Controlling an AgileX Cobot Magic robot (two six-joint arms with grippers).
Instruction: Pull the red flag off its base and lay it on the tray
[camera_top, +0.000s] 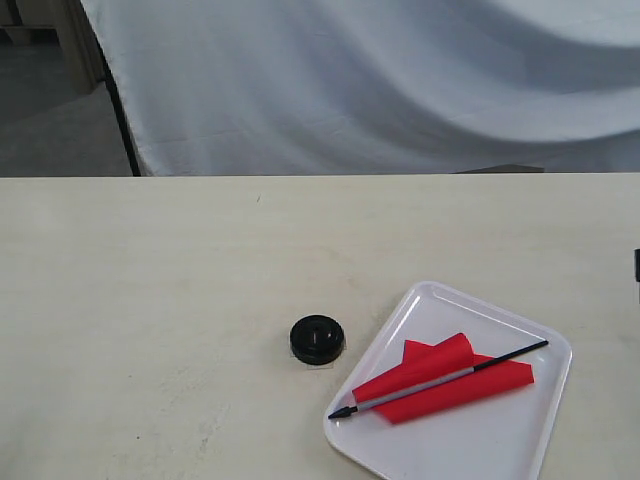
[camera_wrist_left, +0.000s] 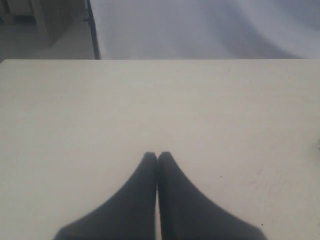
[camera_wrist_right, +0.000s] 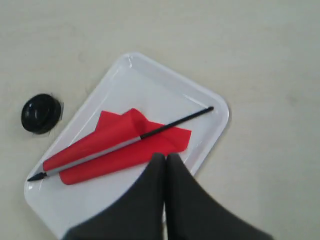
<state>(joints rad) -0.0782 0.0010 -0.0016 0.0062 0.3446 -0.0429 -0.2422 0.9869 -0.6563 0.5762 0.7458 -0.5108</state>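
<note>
Left gripper (camera_wrist_left: 157, 156): jaws pressed together, nothing between them; over the bare pale beige tabletop (camera_wrist_left: 75, 115).
Right gripper (camera_wrist_right: 165, 157): jaws pressed together, empty; looks down on the tray, apparently lifted clear of the flag.
Small red cloth flag on a thin silver-and-black pole (camera_top: 440, 378): lies flat and diagonal in the tray, cloth folded beneath the pole, black pointed tip at the rim nearest the base.
Shallow white rectangular plastic tray (camera_top: 480, 440): holds only the flag.
Small round black plastic base (camera_top: 317, 339): just beside the tray, apart, centre hole empty.
Progress: flag pulled and laid down; the task looks complete, nothing left.
</note>
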